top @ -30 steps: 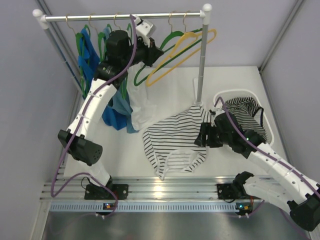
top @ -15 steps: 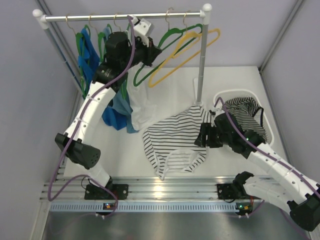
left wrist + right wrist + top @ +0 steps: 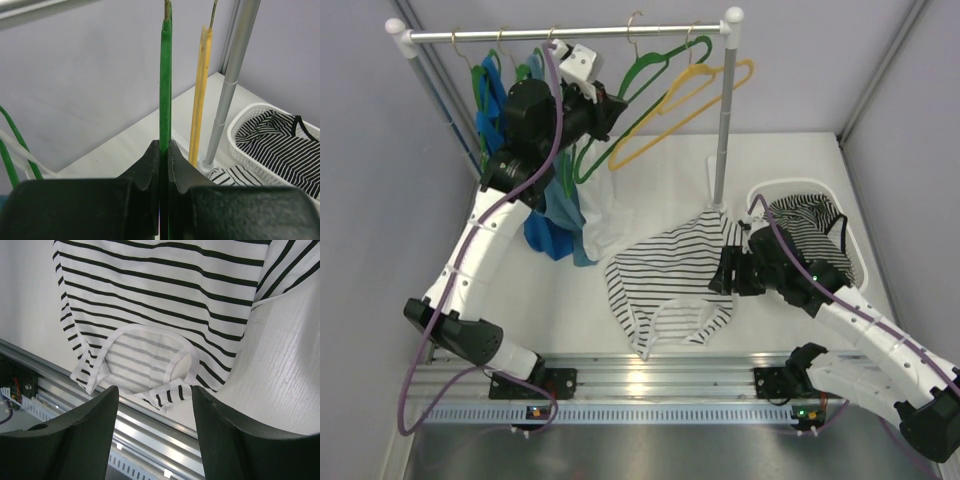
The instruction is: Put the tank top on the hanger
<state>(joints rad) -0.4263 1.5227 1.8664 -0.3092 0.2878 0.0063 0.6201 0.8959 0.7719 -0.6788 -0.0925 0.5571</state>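
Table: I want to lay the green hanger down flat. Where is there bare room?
Bare: behind the basket, right of the rack post; also between the blue tops and the tank top, toward the front rail. Crowded: centre and right front.

The top camera looked steeply down from behind the arms [image 3: 485, 235] over the whole worktop [image 3: 775, 175] and clothes rail [image 3: 600, 32]. The left wrist camera sat close behind the left tool [image 3: 164, 147], facing along the hanger [image 3: 165, 75] toward the back wall [image 3: 90, 75]; the right wrist camera looked down past the right tool [image 3: 155, 395] at the tank top [image 3: 165, 300], shared with the top view.
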